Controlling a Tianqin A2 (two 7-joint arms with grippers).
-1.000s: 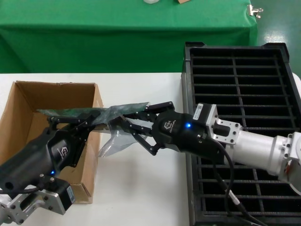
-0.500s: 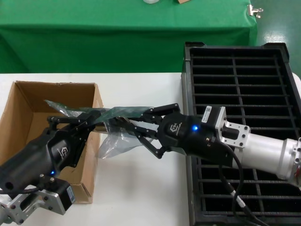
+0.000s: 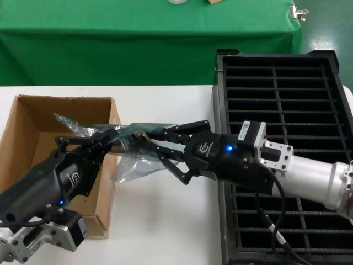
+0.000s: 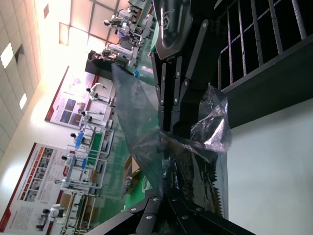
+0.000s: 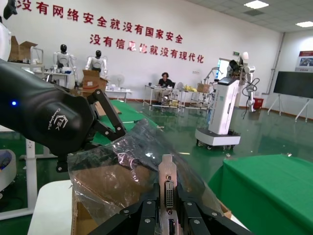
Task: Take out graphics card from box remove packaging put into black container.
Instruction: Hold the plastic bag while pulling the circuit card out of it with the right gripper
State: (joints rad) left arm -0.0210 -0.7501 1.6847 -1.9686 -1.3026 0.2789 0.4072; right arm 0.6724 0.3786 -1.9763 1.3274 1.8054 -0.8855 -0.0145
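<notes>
A: What is the left gripper (image 3: 118, 138) doing?

B: It is reaching over the right wall of the box (image 3: 33, 124), and its fingers are closing on the packaging (image 3: 135, 165). The crinkly bag is stretching away from this gripper toward the other one, with one loose end hanging below both of them, above the white table (image 3: 165, 232).

A: And the right gripper (image 3: 144, 138)?

B: It is coming from the side of the black container (image 3: 281, 99), and its tips are almost meeting the left gripper's tips. In the right wrist view its fingers are pressing together on the silver bracket of the graphics card (image 5: 167, 188), which is standing upright between them with its port facing the camera. The bag is lying over the card just beyond these fingers.

A: Where is the card compared with the grippers?

B: It is sitting between the two, partly inside the bag, in the air beside the box. A brownish strip of the card is showing between the tips in the head view.

A: And farther away?

B: Behind both grippers the green cloth (image 3: 143, 44) is hanging at the far edge of the table.
</notes>
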